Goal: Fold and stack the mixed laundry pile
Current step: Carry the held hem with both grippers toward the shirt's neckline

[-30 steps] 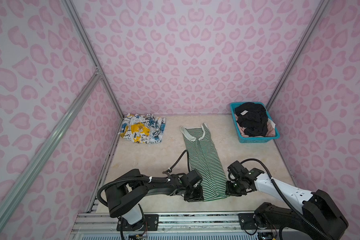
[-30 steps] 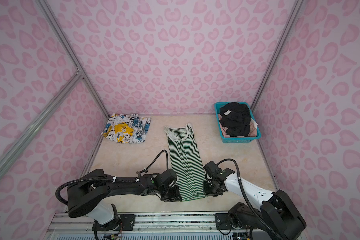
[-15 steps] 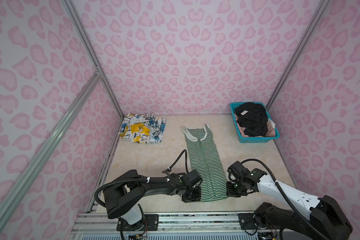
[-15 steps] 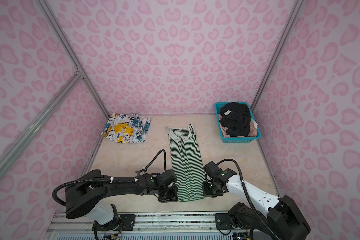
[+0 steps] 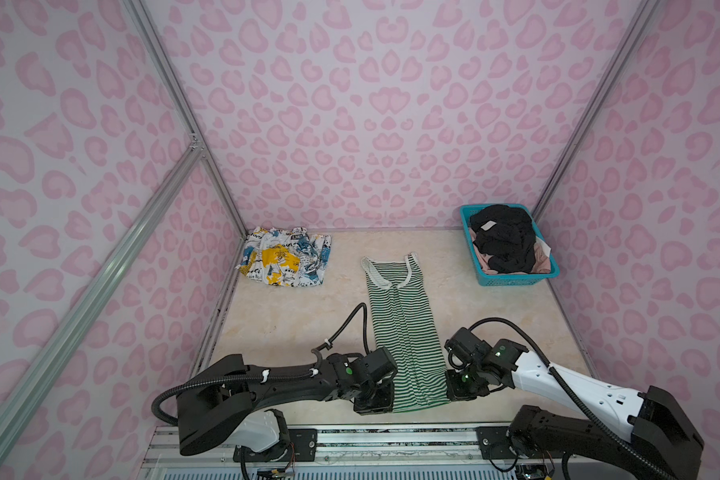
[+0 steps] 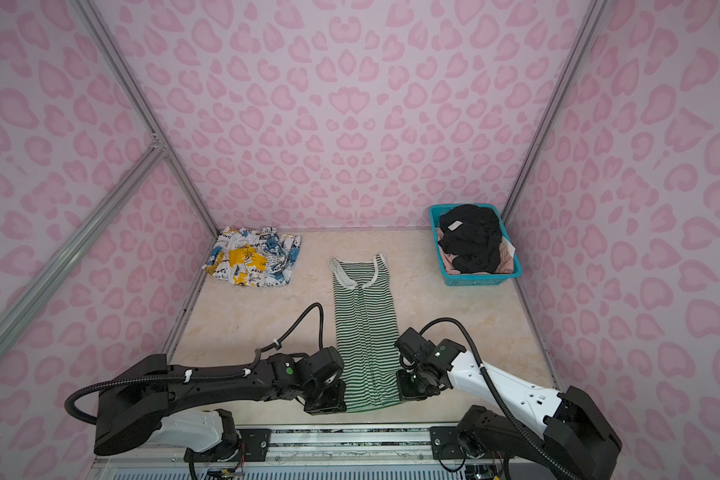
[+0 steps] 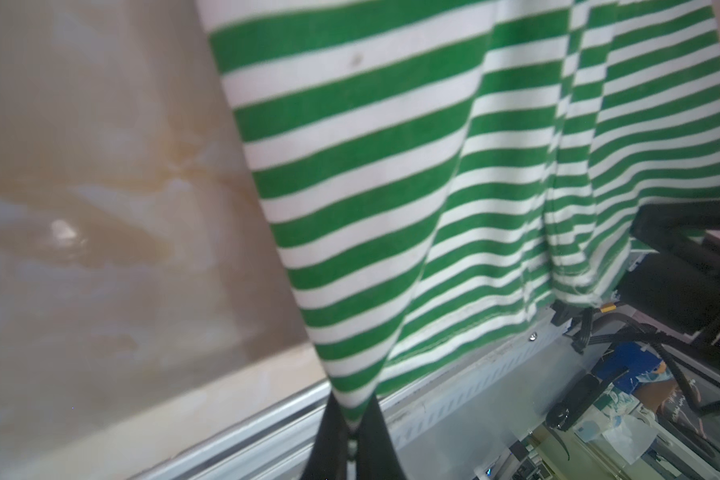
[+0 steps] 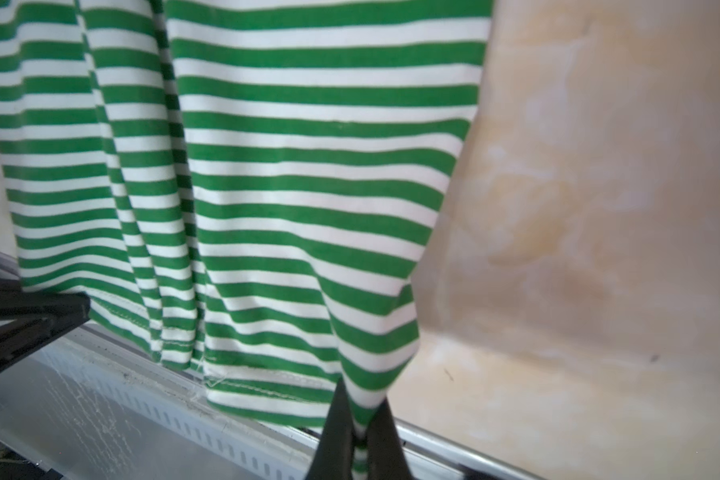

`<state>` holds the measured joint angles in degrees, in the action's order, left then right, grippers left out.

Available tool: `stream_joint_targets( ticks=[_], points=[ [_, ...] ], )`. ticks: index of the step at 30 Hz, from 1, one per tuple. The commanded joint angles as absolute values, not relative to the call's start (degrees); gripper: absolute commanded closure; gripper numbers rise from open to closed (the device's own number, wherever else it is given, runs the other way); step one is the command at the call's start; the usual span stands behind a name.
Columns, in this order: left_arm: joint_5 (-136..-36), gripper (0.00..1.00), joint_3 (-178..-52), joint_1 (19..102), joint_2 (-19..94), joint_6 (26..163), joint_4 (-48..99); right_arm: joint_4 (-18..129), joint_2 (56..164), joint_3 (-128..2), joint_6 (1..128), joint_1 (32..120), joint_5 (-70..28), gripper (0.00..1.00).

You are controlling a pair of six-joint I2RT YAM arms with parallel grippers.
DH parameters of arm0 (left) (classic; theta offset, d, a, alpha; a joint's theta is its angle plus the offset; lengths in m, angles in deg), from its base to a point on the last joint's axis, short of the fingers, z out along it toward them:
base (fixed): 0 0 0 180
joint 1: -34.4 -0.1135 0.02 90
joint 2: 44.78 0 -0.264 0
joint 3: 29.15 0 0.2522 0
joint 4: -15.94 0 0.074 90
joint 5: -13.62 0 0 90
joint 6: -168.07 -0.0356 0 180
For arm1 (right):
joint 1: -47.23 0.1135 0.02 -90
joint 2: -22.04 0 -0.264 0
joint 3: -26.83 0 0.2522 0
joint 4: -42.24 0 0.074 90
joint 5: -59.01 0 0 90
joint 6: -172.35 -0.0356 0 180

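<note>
The green-and-white striped top (image 5: 404, 328) (image 6: 364, 324) lies lengthwise on the table, folded narrow, straps toward the back wall. My left gripper (image 5: 385, 401) (image 7: 352, 432) is shut on its near left hem corner. My right gripper (image 5: 449, 386) (image 8: 360, 432) is shut on its near right hem corner. Both wrist views show striped fabric (image 7: 391, 187) (image 8: 267, 166) pinched between the dark fingers and pulled up off the table. The white garment with blue and yellow splashes (image 5: 285, 259) lies folded at the back left. The black garment (image 5: 504, 237) rests on a pale pink one (image 5: 539, 253).
A teal mesh basket (image 5: 512, 280) (image 6: 474, 280) stands at the back right corner and holds the black and pink garments. Pink patterned walls close in three sides. The metal rail (image 5: 350, 436) runs along the table's near edge, just under both grippers.
Both grippers have closed on the striped top's near hem corners. The hem has been drawn slightly toward the front edge and lifted.
</note>
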<state>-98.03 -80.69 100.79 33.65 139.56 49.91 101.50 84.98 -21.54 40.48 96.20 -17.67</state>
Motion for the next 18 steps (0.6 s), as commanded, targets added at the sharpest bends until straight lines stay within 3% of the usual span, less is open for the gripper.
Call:
stream_joint_targets(
  ticks=[1,6,18],
  points=[
    [-93.76,0.98,-82.59,99.98,30.46,140.44,57.73,107.65,84.69,-24.70,39.40,96.91,-23.47,1.00],
    [-94.10,0.98,-87.04,95.05,28.02,137.86,61.06,109.63,87.80,-32.54,43.35,94.94,-28.24,1.00],
    [-99.36,0.98,-91.39,79.93,33.66,124.95,63.70,103.90,106.32,-45.75,54.92,83.11,-21.84,1.00]
  ],
)
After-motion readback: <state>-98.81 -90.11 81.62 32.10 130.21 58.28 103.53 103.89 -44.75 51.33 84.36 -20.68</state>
